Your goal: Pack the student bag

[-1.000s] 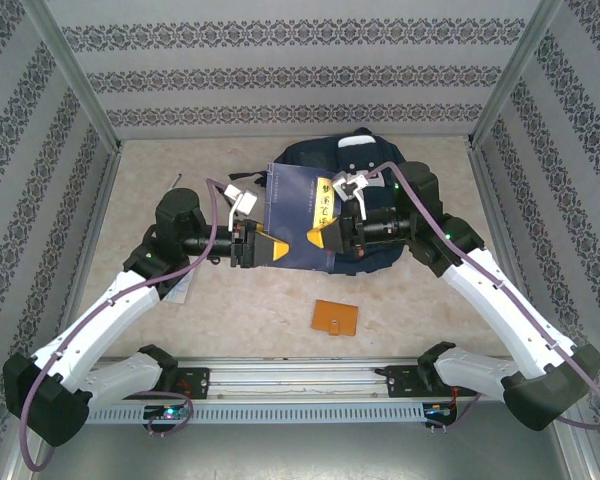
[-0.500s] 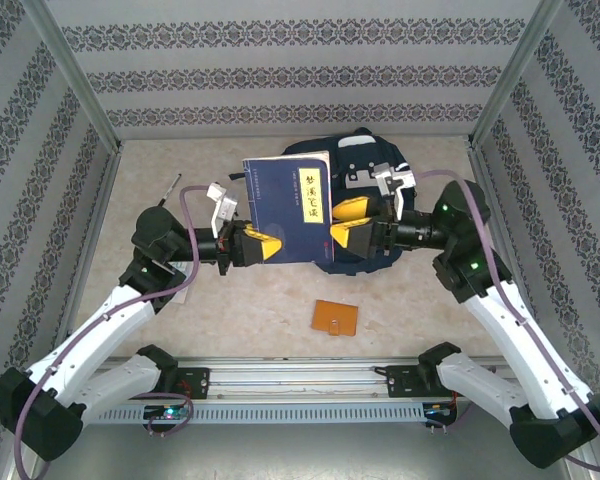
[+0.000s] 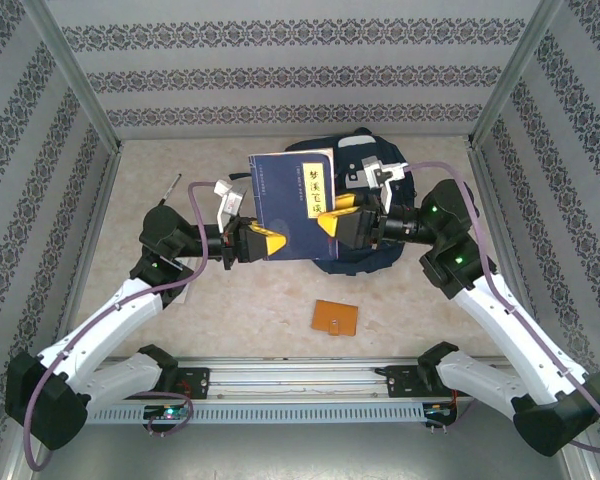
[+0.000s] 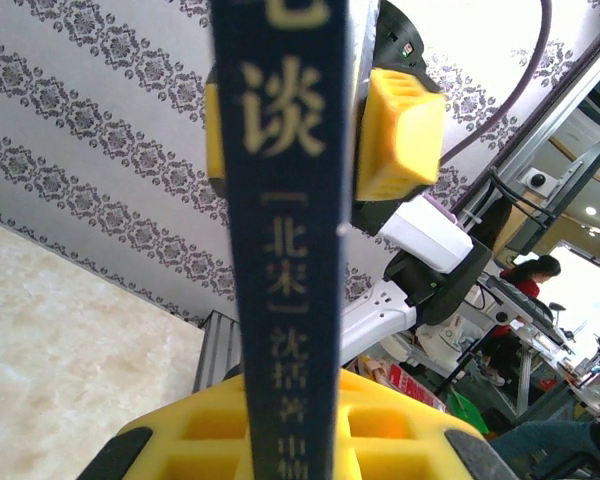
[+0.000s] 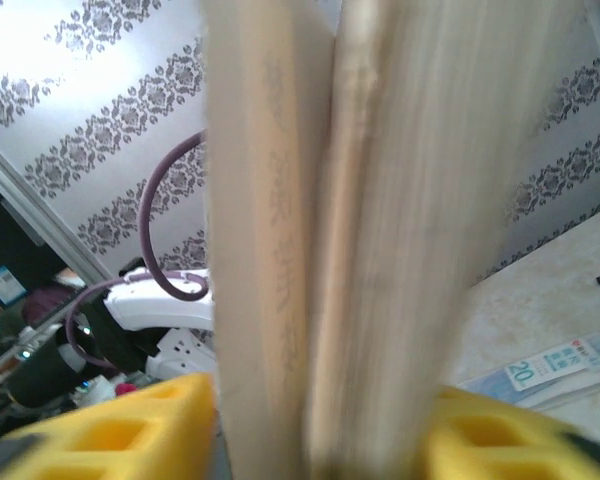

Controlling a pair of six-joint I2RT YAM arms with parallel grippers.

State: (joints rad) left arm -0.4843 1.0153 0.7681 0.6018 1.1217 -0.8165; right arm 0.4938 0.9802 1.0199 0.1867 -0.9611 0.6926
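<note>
Two end effectors, one load: left end effector [image 3: 258, 243] clamped tight on the spine edge of the navy book [image 3: 295, 205], yellow pads either side of the pale lettering in the left wrist view. Right end effector [image 3: 332, 222] on the opposite, page-edge side, pads pressed against both outer leaves in the right wrist view, so judged a grip as well, though blurred. Book held clear in the air, cover turned up toward the overhead camera, long axis running from the near side of the student bag [image 3: 370, 160] toward its far side. Bag directly beneath and behind the book, lying on the surface [image 3: 430, 300], white-grey patches peeping out past the book's far right corner and a dark lobe showing below its near edge. Right end effector above the bag's right half, hence the nearer one; left end effector just off the bag's left flank. Mouth of the bag hidden by the book, so impossible to tell how wide. Probably down and inward next, along that near-to-far axis. Orange card [image 3: 333, 317] well apart, on the near side of the bag.
</note>
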